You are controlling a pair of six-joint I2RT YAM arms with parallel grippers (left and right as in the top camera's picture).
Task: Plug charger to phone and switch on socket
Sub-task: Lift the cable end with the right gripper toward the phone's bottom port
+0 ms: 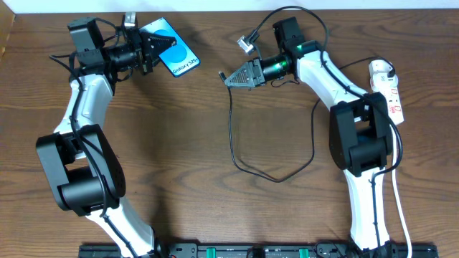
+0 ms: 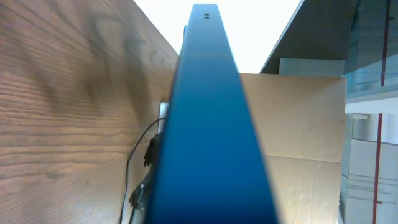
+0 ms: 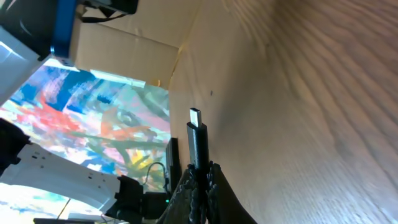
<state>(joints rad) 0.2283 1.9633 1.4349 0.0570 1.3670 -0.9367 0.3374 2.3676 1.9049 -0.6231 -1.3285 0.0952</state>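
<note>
Dark brown wood desk, strong grain, matte. The phone is a flat rectangle w/ blue frame and bright blue screen. Dark text reads "Galaxy", then maybe "S25", too small to be sure. It's at far left of desk, skewed. One end is in the left gripper, fingers clenched on it. In left wrist view the phone shows edge-on, a smooth blue slab up the centre.

The charger is a thin black cable, looped loosely over mid-desk. Its tip, black sleeve w/ small metal end, pokes out of the right gripper, fingers pinched tight on it.

The socket is a narrow white plastic strip w/ red marks at right edge of desk, beside right arm. Its white cord trails toward near edge.
</note>
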